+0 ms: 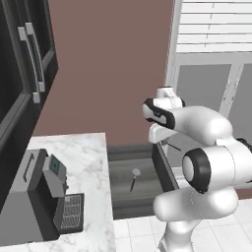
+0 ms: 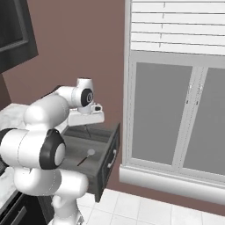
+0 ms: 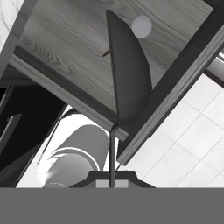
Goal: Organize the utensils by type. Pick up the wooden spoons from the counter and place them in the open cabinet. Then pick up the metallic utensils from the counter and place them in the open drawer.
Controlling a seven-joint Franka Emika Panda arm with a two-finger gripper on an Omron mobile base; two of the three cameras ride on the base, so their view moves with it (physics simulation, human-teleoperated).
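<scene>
Here the gripper (image 3: 112, 178) is clamped on a metal utensil (image 3: 129, 74) hanging over the open drawer (image 1: 165, 170) — another utensil (image 1: 134, 178) lies inside, bare floor around it.

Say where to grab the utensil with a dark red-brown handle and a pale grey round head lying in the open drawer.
Thin handle, mid-length, from straight above: the slim utensil with a dark red-brown handle and a pale grey round head lies flat on the open drawer's floor, clear of its walls. The gripper is shut on a dark metal utensil; drop that first.
</scene>
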